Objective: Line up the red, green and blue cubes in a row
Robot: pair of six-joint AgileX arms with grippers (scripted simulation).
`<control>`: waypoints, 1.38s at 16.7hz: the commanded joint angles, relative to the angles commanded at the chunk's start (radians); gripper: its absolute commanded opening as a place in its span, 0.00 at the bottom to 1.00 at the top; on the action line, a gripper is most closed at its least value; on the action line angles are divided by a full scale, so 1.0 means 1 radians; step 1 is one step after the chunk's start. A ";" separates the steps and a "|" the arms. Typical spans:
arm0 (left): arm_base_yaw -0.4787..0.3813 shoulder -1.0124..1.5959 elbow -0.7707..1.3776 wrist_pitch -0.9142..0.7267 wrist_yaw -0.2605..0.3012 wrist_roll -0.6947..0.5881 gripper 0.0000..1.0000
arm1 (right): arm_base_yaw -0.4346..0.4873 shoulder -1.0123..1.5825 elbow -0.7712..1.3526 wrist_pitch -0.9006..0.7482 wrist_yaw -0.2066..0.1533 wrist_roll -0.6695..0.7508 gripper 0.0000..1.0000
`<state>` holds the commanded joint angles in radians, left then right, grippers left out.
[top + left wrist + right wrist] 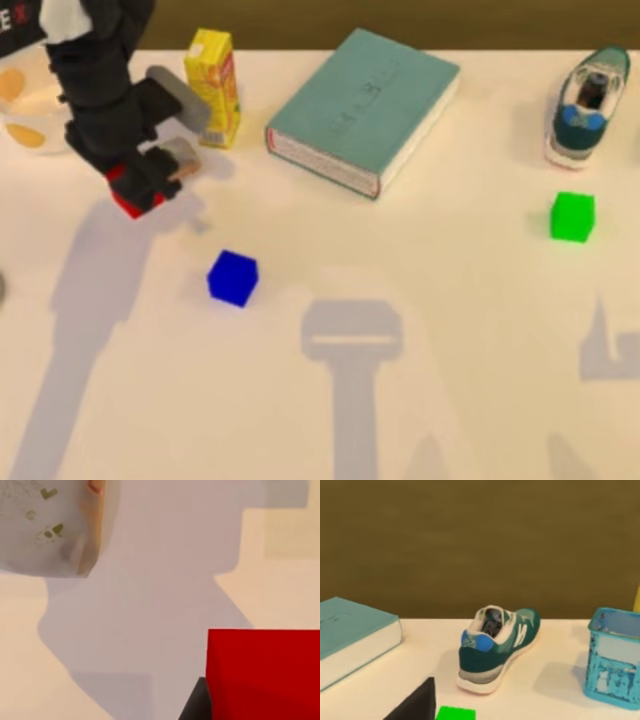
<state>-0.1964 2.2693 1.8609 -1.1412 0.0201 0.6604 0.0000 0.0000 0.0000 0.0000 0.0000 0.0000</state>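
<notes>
My left gripper [140,190] stands at the table's far left, shut on the red cube [132,203]. In the left wrist view one dark finger [197,705] lies flat against the side of the red cube [265,675]. The blue cube [232,277] rests on the table, to the right of that gripper and nearer the front. The green cube [572,216] sits far right, in front of the shoe. My right arm is out of the top view. My right gripper [467,702] is open; one of its fingers [417,702] shows beside the green cube [456,713].
A yellow juice carton [213,85] stands just right of my left arm. A teal book [365,108] lies at the back middle, a green shoe [588,100] at the back right, a pale bowl [20,115] at the far left. A blue basket [615,655] stands to the right of the shoe.
</notes>
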 joint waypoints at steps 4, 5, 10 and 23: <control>-0.008 0.001 -0.004 0.003 0.000 0.004 0.00 | 0.000 0.000 0.000 0.000 0.000 0.000 1.00; -0.020 -0.009 -0.017 0.006 0.000 0.016 0.00 | 0.000 0.000 0.000 0.000 0.000 0.000 1.00; -0.171 -0.137 -0.181 0.042 0.000 0.155 0.00 | 0.000 0.000 0.000 0.000 0.000 0.000 1.00; -0.371 -0.301 -0.413 0.105 0.001 0.342 0.00 | 0.000 0.000 0.000 0.000 0.000 0.000 1.00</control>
<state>-0.5678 1.9684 1.4483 -1.0362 0.0206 1.0026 0.0000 0.0000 0.0000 0.0000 0.0000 0.0000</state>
